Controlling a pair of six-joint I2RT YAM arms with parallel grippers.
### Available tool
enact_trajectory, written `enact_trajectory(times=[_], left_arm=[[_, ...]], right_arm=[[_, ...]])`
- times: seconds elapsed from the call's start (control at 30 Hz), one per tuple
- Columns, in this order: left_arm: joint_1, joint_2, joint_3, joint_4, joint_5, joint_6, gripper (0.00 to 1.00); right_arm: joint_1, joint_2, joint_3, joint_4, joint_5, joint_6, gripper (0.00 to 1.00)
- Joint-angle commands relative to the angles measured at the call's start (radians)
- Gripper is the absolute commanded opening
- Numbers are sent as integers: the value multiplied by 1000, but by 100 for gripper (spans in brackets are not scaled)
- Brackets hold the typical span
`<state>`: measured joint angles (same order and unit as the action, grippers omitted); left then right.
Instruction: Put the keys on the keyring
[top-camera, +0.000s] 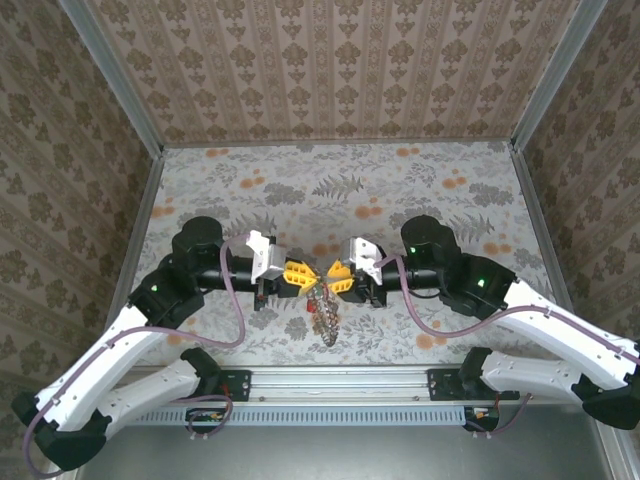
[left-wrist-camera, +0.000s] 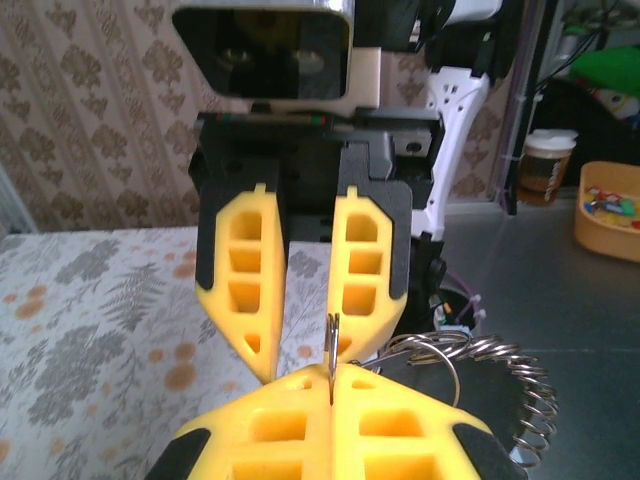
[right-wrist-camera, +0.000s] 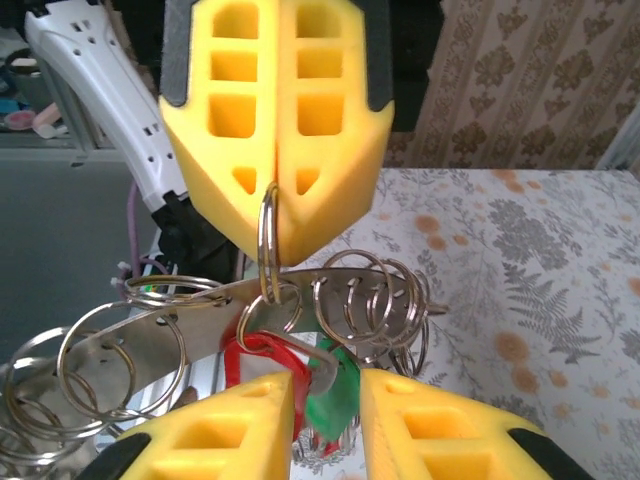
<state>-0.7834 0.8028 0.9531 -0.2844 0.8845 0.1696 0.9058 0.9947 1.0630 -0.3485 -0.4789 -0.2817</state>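
My two grippers meet tip to tip above the middle of the table. The left gripper (top-camera: 303, 275) (left-wrist-camera: 331, 388) (right-wrist-camera: 275, 245) is shut on a thin silver split ring (right-wrist-camera: 267, 225), held edge-on. That ring links to the keyring (right-wrist-camera: 190, 315) (top-camera: 325, 318) (left-wrist-camera: 520, 385), a curved metal band carrying several split rings, which hangs below the fingers. The right gripper (top-camera: 337, 272) (right-wrist-camera: 328, 392) (left-wrist-camera: 305, 365) is open. Between its fingers hang the keys, one with a red tag (right-wrist-camera: 262, 362) and one with a green tag (right-wrist-camera: 338, 405), with a silver key blade (right-wrist-camera: 322, 358); they are not clamped.
A floral cloth (top-camera: 330, 190) covers the table, with patterned walls on three sides. A metal rail (top-camera: 340, 380) runs along the near edge between the arm bases. Off the table, the left wrist view shows a paper cup (left-wrist-camera: 548, 165) and a wooden bowl (left-wrist-camera: 608, 210).
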Motion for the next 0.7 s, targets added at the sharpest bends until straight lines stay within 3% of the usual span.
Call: enact_trajectory(times=[0.0,0.2,0.4,0.67], left_arm=[[10,-17,-37,169,79,-79,0],[13,-22,-106,364,114,-174,0],[19,-17,-113,412,126,-206,0],[21,-18,-110,417,129,-217,0]], right_arm=[[-3,-32,-22,46,-79,6,28],[-3,-93,-98,177,-133,47,29],[-3,-80,-137,268,-170,88,28],[-2,-79,-150,284,-116,93,28]])
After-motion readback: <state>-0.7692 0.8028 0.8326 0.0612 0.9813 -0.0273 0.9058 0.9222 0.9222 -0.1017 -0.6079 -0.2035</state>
